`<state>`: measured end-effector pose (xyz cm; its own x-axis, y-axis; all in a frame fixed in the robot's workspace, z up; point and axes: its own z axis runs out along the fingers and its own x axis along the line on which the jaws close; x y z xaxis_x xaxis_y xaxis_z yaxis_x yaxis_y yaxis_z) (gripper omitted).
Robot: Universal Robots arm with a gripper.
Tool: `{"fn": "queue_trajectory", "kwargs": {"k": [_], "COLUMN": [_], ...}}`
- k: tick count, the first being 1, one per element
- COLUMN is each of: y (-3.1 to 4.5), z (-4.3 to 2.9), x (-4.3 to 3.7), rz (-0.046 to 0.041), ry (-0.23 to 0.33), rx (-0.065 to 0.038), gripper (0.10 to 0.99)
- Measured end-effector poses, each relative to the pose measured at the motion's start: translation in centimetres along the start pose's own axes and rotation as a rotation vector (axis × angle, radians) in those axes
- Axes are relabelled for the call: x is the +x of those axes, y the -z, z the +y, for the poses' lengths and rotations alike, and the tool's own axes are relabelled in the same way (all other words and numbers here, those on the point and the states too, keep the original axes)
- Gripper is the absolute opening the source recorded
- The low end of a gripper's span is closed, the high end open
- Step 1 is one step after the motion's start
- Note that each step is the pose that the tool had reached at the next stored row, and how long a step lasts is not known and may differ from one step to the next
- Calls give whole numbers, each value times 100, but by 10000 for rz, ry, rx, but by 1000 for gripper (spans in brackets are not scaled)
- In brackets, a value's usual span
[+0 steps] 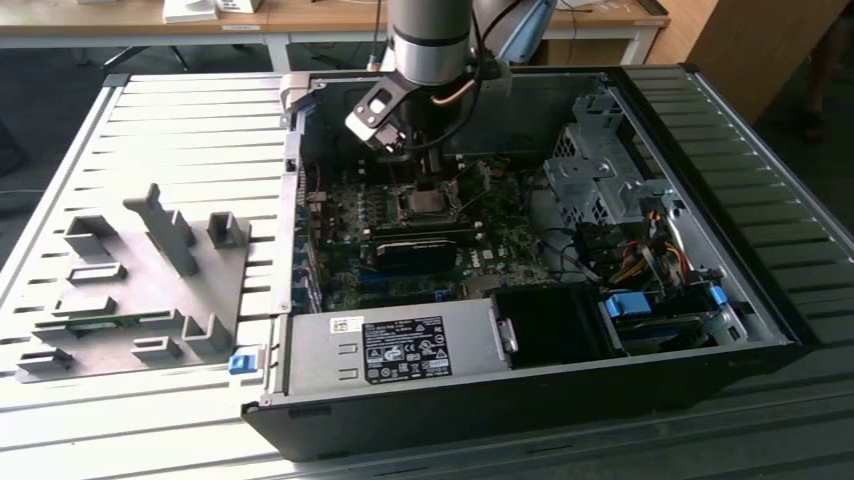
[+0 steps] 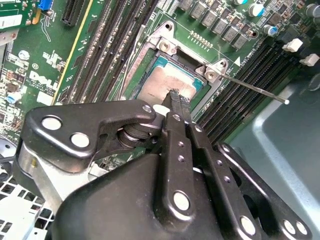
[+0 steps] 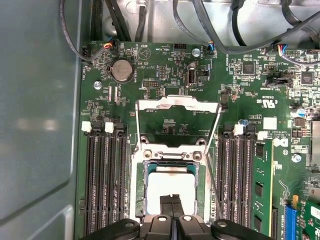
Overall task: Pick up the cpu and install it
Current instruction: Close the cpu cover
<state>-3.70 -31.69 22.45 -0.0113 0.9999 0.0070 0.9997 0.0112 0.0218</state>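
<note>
Just below the claw (image 3: 172, 201), its tips pinched narrow and holding nothing, the cpu (image 3: 169, 184) lies flat in the open socket (image 3: 172, 154); risk, as I judge it: an off-centre press from those tips could tilt it and bend contacts.

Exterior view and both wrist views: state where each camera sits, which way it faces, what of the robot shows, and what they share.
Exterior view: off the arm, raised, looking down into the open computer case; shows the arm and end effector.
First wrist view: on the wrist, facing squarely onto the motherboard; the end effector shows.
Second wrist view: on the wrist, looking obliquely along the end effector.
Shared: both wrist views show the cpu in its socket, with the end effector over it.
</note>
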Motion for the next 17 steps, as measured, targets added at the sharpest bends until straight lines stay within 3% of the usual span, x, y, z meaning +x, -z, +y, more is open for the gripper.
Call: {"fn": "queue_trajectory", "kwargs": {"k": [11, 17], "y": [89, 251], "z": [2, 5], "x": [1, 2], "rz": [1, 9], "ry": [0, -1], "rx": [39, 56], "gripper": [106, 106]}}
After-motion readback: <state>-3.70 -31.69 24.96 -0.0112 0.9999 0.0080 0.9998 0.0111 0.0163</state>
